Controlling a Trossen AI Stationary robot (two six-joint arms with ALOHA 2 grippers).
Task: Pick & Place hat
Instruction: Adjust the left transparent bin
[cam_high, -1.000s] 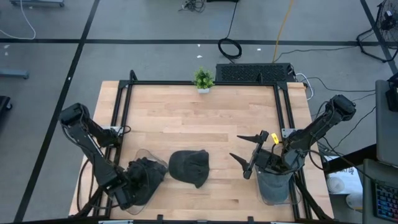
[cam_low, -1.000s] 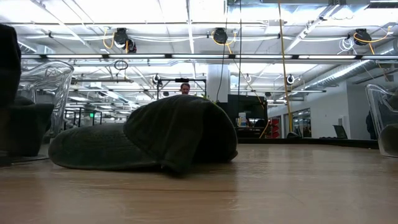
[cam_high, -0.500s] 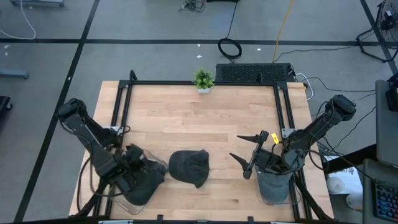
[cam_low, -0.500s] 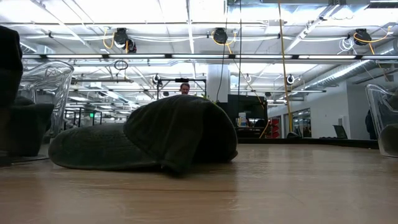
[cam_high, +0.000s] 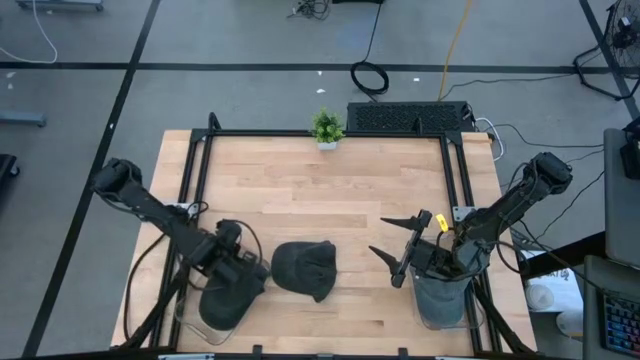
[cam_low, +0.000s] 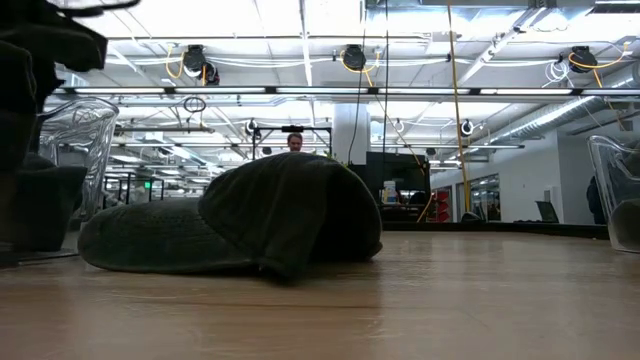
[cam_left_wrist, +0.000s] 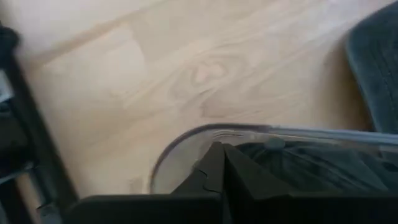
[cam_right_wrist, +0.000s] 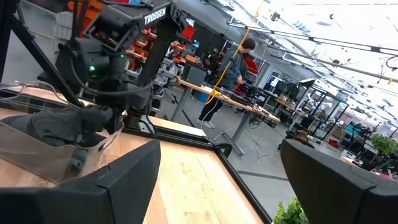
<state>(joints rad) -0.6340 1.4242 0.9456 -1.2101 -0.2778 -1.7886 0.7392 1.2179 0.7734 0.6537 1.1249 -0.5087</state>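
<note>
From above, the dark grey brimmed hat (cam_high: 305, 268) lies flat on the pale wooden surface (cam_high: 320, 190), just beside the clear plastic bin (cam_high: 222, 305) of dark clothes. The left tool (cam_high: 243, 272) hangs clenched over that bin, grasping nothing. The right tool (cam_high: 385, 247) hovers released, fingers wide, well apart from the hat. At surface level, the hat (cam_low: 240, 228) fills the middle. In the left wrist view, shut fingers (cam_left_wrist: 214, 171) sit above the bin's rim (cam_left_wrist: 273, 132).

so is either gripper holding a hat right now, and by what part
No. The left gripper is shut on nothing over its bin; the right gripper is open and empty. The hat lies on the table.
</note>
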